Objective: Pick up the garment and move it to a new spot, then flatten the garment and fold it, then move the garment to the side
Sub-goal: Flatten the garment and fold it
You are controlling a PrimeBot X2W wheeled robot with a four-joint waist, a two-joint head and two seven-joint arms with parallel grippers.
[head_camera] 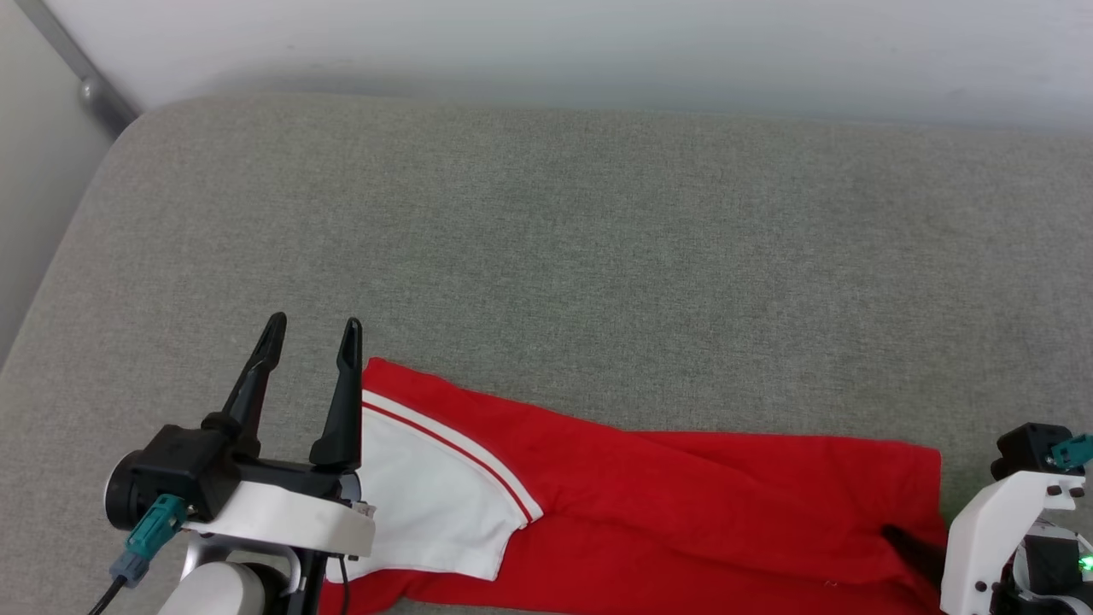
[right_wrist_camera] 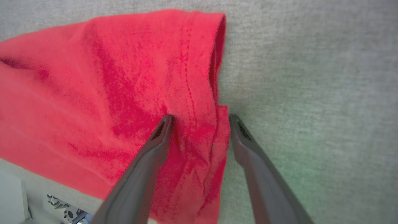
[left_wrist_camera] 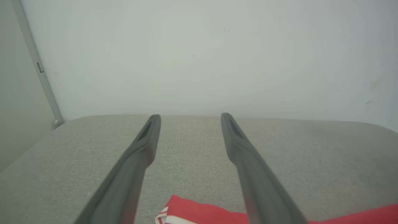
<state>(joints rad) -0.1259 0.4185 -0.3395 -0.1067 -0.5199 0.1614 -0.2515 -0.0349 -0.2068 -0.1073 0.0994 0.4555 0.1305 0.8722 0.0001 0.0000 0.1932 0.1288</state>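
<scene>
The garment point(head_camera: 666, 495) lies stretched left to right along the near edge of the grey cushioned surface point(head_camera: 546, 239), fairly flat, with its white panel at the left end. So the moving and flattening look largely done, while the rest of the folding and the shift to the side seem left to do. The left claw point(head_camera: 313, 323) hovers wide and empty over the left end, and the right claw point(right_wrist_camera: 200, 117) stands wide astride the right hem, not yet gripping.

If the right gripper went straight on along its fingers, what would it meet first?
Most likely the hemmed end of the red garment: the right gripper straddles that edge with open fingers, one over fabric, the other over the grey cushion. How near the tips are is unclear.
</scene>
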